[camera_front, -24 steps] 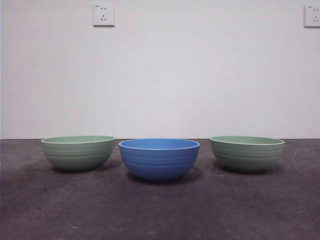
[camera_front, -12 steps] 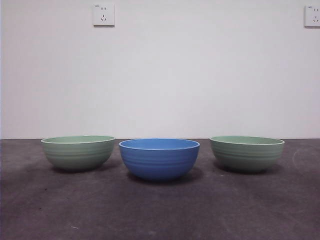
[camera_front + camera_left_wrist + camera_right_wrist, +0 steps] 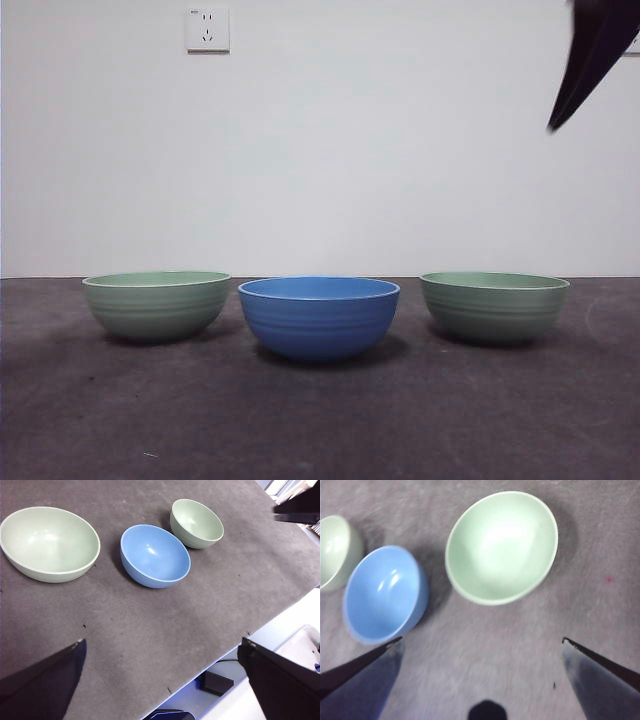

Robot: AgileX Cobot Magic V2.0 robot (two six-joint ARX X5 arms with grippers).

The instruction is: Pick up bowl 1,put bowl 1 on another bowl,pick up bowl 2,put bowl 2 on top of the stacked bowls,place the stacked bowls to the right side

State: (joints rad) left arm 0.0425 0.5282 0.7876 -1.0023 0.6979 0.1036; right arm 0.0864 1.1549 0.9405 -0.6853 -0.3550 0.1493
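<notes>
Nearest on the dark mat (image 3: pixel 320 420), nothing is lying between the front edge and the three bowls, which are sitting apart in a row: the blue bowl (image 3: pixel 318 317) in the middle and slightly forward, a pale green bowl (image 3: pixel 156 304) on one side and a second pale green bowl (image 3: pixel 494 307) on the other. None is touching another, so stacking is not yet begun.

Up at the top corner of the front view a dark arm tip (image 3: pixel 590 55) is hanging above the second pale green bowl's side. The right wrist view is looking steeply down on a green bowl (image 3: pixel 501 547), so I am judging this to be the right gripper (image 3: pixel 481 645), with jaws spread wide and holding nothing. The left gripper (image 3: pixel 162 647) is waiting high, jaws also spread wide and empty.

For a clean pick, I would be bringing one jaw inside the rim and one outside, closing on the wall rather than the curved belly, then lifting straight before carrying over the blue bowl.

Far behind, the wall sockets are plain enough, though the arm is partly covering one. The right wrist picture is blurring, so the rim detail is hard to read, and the arm's body is cut off above.
</notes>
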